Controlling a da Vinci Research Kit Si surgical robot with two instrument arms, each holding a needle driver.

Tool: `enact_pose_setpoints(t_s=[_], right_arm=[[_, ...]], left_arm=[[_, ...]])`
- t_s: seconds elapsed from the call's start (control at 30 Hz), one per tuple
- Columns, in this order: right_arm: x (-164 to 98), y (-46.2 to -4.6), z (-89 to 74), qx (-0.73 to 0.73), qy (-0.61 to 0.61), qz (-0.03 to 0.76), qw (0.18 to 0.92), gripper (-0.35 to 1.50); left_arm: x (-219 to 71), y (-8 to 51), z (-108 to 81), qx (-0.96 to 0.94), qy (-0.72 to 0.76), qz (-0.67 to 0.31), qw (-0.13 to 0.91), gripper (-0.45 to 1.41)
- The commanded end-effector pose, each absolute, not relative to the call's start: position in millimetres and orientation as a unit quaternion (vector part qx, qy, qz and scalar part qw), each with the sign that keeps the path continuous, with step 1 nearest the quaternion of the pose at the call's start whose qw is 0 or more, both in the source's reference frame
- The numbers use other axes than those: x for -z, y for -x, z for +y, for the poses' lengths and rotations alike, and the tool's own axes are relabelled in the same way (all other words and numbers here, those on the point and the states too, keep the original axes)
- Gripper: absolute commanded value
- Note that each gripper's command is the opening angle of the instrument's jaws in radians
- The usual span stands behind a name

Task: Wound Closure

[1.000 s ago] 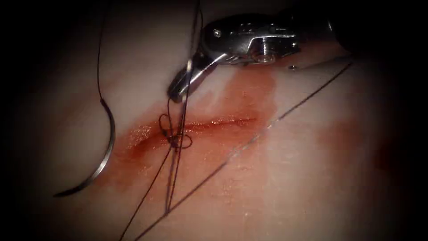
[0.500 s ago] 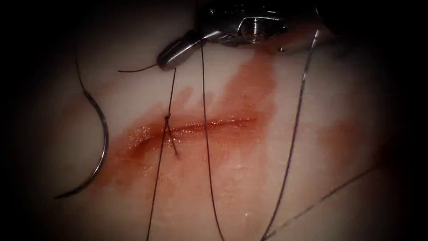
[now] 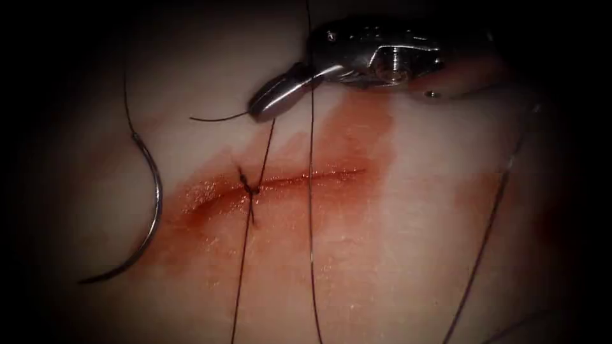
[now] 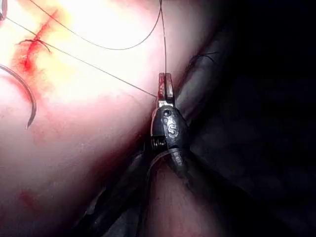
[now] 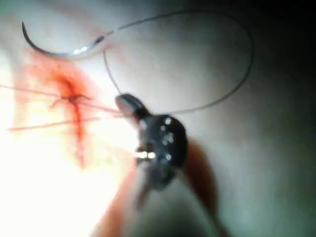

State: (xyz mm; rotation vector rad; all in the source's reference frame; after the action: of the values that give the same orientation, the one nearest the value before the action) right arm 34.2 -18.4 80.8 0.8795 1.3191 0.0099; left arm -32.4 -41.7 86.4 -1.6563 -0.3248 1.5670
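Tissue point(image 3: 408, 255) with its cut point(image 3: 306, 175) running across the middle, red fluid point(image 3: 357, 127) spread around it, a knot point(image 3: 250, 189) sitting on the cut toward its left end. Needle point(image 3: 150, 210) lying free on the surface left of the cut, not in tissue, held by neither tool. Right tool point(image 3: 271, 102) above the cut, jaws pinching the thread point(image 3: 261, 153) near its short end. Left tool point(image 4: 165, 86) with jaws pressed onto thread too. Best done, judging by this: equal, opposed tension kept low along the tissue, so the knot beds flat without lifting the edges.
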Motion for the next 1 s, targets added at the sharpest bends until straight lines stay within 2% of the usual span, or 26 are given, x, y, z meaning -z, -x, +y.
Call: enact_pose_setpoints(t_s=[0.03, 0.3, 1.0], right_arm=[[-81.9, -35.5, -18.9, -0.007, -0.395, 0.591, 0.703, -0.35], [-83.8, -36.7, -18.7, -0.018, -0.379, 0.59, 0.713, -0.35], [-83.1, -35.6, -13.7, -0.08, -0.302, 0.587, 0.747, -0.35]], left_arm=[[-86.9, 33.0, -43.4, -0.623, 0.653, -0.133, 0.409, -0.45], [-87.4, 32.5, -44.9, -0.629, 0.645, -0.139, 0.411, -0.45], [-88.2, 33.4, -47.2, -0.633, 0.638, -0.142, 0.414, -0.45]])
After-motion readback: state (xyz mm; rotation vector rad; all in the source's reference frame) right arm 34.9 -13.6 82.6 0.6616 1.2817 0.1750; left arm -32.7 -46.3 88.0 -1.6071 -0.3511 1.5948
